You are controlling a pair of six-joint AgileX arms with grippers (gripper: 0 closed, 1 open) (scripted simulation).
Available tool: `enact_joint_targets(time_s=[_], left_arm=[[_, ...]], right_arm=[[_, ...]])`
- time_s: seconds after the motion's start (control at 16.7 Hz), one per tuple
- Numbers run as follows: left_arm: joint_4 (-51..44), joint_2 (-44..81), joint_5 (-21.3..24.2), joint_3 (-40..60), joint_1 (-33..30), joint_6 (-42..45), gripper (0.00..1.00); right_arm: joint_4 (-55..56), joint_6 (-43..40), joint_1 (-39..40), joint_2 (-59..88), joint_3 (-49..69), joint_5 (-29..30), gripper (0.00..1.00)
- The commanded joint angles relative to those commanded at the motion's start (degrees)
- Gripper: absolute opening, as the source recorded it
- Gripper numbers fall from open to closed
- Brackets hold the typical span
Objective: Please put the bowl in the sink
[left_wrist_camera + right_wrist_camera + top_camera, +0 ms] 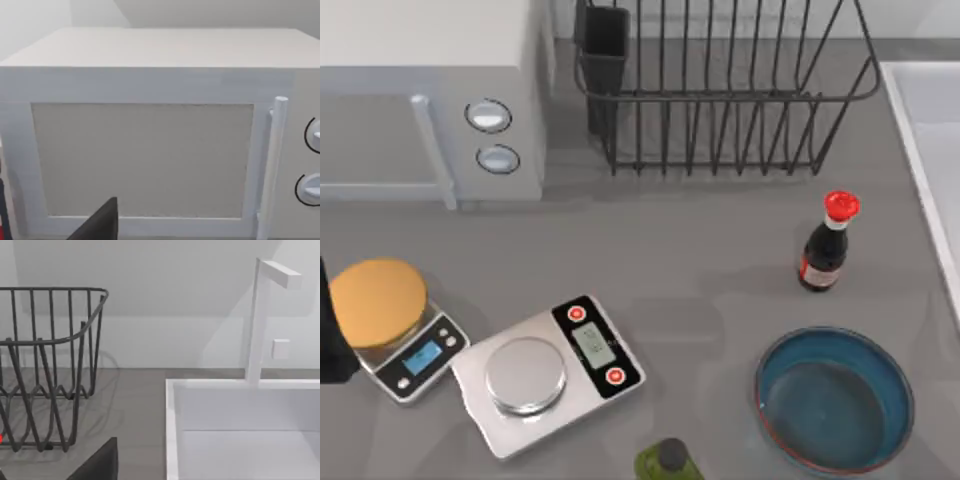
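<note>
The bowl (835, 398), wide and shallow with a glossy blue inside and a reddish-brown rim, sits upright on the grey counter at the front right. The sink (923, 120) is a pale basin with a raised rim along the right edge, behind the bowl; the right wrist view shows its rim (172, 430) and a white faucet (259, 320). A dark piece of my left arm (330, 335) shows at the far left edge. A dark part of my left gripper (100, 224) faces the microwave. A dark part of my right gripper (100, 462) hangs before the sink and rack.
A white microwave (430, 100) stands back left and a black wire dish rack (720, 90) back centre. A red-capped sauce bottle (827, 245) stands between rack and bowl. Two scales lie front left, one steel-plated (545, 375), one carrying an orange disc (377, 300). A green bottle (668, 462) is at the front edge.
</note>
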Motion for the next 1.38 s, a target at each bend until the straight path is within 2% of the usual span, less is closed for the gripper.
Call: enact_joint_targets(time_s=[0.24, 0.42, 1.08, 1.38], left_arm=[[0.0, 0.0, 0.0, 0.0, 0.0, 0.0, 1.00], [0.0, 0.0, 0.0, 0.0, 0.0, 0.0, 1.00], [0.0, 0.0, 0.0, 0.0, 0.0, 0.0, 1.00], [0.0, 0.0, 0.0, 0.0, 0.0, 0.0, 1.00]], right_arm=[[-1.9, 0.8, 0.8, 1.9, 1.8, 0.0, 1.00], [-8.7, 3.4, 3.3, 9.3, 8.4, 0.0, 1.00], [-51.2, 18.9, 18.6, 62.9, 47.2, 0.0, 1.00], [-65.1, 24.0, 23.5, 80.7, 59.9, 0.0, 1.00]])
